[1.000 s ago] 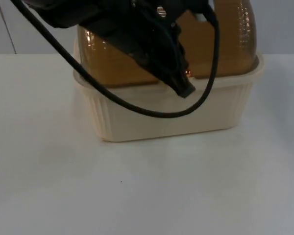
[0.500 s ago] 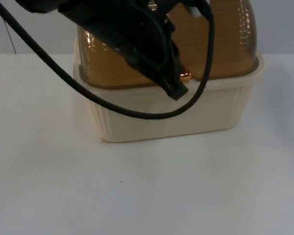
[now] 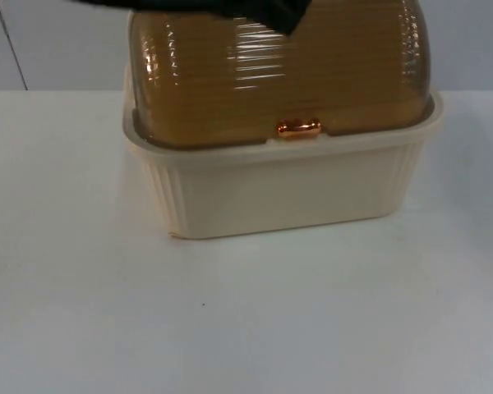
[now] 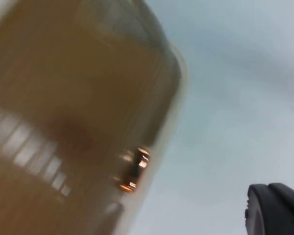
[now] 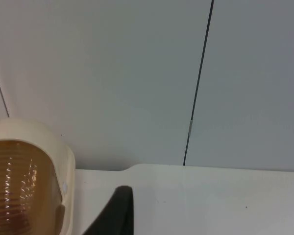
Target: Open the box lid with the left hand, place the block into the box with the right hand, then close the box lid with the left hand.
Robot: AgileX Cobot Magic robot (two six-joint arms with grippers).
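A cream box (image 3: pixel 279 193) stands at the back of the table. Its ribbed amber lid (image 3: pixel 255 74) is down, with the small copper handle (image 3: pixel 298 128) at the front rim. My left gripper (image 3: pixel 283 15) is a dark tip high above the lid, apart from the handle. The left wrist view is blurred but gives the amber lid (image 4: pixel 63 112), the handle (image 4: pixel 134 169) and one black fingertip (image 4: pixel 277 210) off to the side over the table. In the right wrist view the right arm's fingertip (image 5: pixel 118 211) waits beside the box corner (image 5: pixel 44 142).
White table top (image 3: pixel 246 320) stretches in front of the box and to both sides. The grey partition wall (image 5: pixel 137 73) with a dark seam (image 5: pixel 198 83) rises right behind the box.
My left arm has lifted up and back from the front of the lid, uncovering the handle. The lid is down and the box has stayed in place.
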